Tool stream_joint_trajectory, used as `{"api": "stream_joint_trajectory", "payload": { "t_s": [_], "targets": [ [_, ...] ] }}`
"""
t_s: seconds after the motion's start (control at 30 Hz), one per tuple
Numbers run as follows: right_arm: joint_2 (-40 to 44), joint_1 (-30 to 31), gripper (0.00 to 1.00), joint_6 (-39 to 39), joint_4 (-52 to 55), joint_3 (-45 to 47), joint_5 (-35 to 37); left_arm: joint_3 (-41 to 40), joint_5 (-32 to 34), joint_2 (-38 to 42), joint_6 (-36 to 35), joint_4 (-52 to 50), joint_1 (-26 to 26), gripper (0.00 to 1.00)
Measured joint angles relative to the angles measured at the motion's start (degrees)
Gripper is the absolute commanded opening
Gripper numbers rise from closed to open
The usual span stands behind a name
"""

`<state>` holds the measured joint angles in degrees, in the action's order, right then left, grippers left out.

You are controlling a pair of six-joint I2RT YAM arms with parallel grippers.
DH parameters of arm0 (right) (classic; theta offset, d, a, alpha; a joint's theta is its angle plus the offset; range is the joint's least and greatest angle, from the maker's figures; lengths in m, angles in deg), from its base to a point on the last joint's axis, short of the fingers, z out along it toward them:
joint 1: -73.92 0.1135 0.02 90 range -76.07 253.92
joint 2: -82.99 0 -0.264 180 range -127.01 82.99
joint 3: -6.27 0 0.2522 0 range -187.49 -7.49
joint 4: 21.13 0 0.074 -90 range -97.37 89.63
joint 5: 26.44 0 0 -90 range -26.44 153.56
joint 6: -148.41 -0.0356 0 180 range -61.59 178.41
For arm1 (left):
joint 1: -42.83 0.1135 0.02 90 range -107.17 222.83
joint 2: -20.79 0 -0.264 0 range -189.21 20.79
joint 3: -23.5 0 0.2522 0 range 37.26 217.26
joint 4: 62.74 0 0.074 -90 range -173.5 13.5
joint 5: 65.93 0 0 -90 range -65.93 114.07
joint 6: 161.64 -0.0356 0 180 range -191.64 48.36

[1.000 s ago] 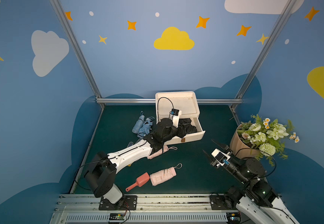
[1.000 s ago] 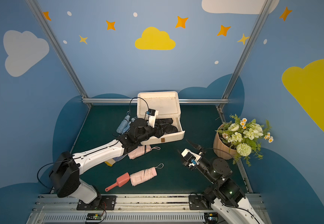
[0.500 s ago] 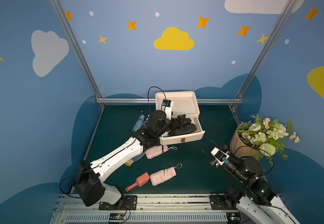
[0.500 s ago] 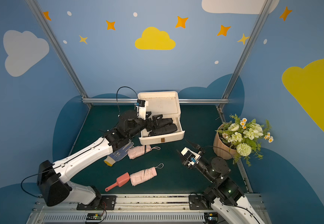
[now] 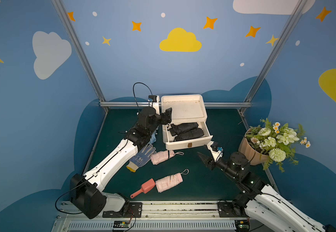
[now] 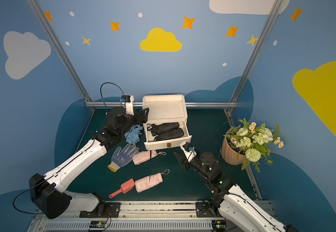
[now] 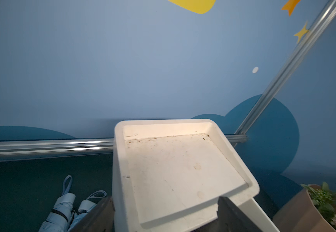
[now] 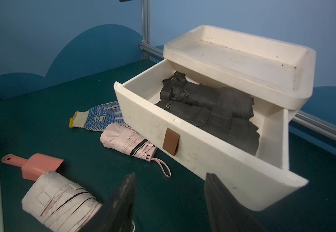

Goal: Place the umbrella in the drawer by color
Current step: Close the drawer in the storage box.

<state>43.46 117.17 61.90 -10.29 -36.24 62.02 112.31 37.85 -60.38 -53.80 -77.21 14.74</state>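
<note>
Two of the six folded umbrellas are stowed. The black folded fabric umbrellas (image 5: pixel 185 131) lie side by side in the pulled-out white plastic drawer (image 5: pixel 175 145), centre of both top views.

Progress (judgement): one colour group done, two outstanding. Only one drawer is visible, so I cannot tell where pink and blue belong.

Outstanding items:
- A pale pink folded umbrella (image 5: pixel 162 157) lies on the dark green table (image 5: pixel 193 180) just below the drawer front, with its wrist strap trailing right.
- A second pale pink folded umbrella (image 5: pixel 169 182) lies at lower centre, just beside a salmon plastic scoop (image 5: pixel 145 187).
- Two light-blue folded umbrellas (image 6: pixel 133 134) lie left of the drawer, partly hidden under the left arm.

Appearance: all are compact, rolled tight and banded shut, with soft creased fabric. The black pair covers most of the drawer floor.

Left claw (image 5: pixel 168 117): at the upper-left corner of the drawer unit, jaws wide, holding nothing.

Right claw (image 5: pixel 204 160): right of centre, low over the table, aimed at the drawer front. Its jaws are partly apart with nothing between them.
</note>
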Motion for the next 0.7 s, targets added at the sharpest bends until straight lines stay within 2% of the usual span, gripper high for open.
{"api": "stream_joint_trajectory", "payload": {
  "t_s": [0.23,0.47,0.7],
  "targets": [
    [-7.2,3.8,0.58,-6.2,-5.2,0.3,4.2,9.2,-2.7,-13.1,1.4,-1.5,6.4,0.81],
    [-13.1,6.4,0.53,-12.0,-9.3,0.3,11.3,18.4,-2.4,-24.3,-0.1,-4.0,6.3,0.70],
    [-19.6,7.1,0.50,-16.8,-10.2,-1.4,15.9,19.8,2.5,-26.6,-2.0,-4.3,4.3,0.56]
  ]
}}
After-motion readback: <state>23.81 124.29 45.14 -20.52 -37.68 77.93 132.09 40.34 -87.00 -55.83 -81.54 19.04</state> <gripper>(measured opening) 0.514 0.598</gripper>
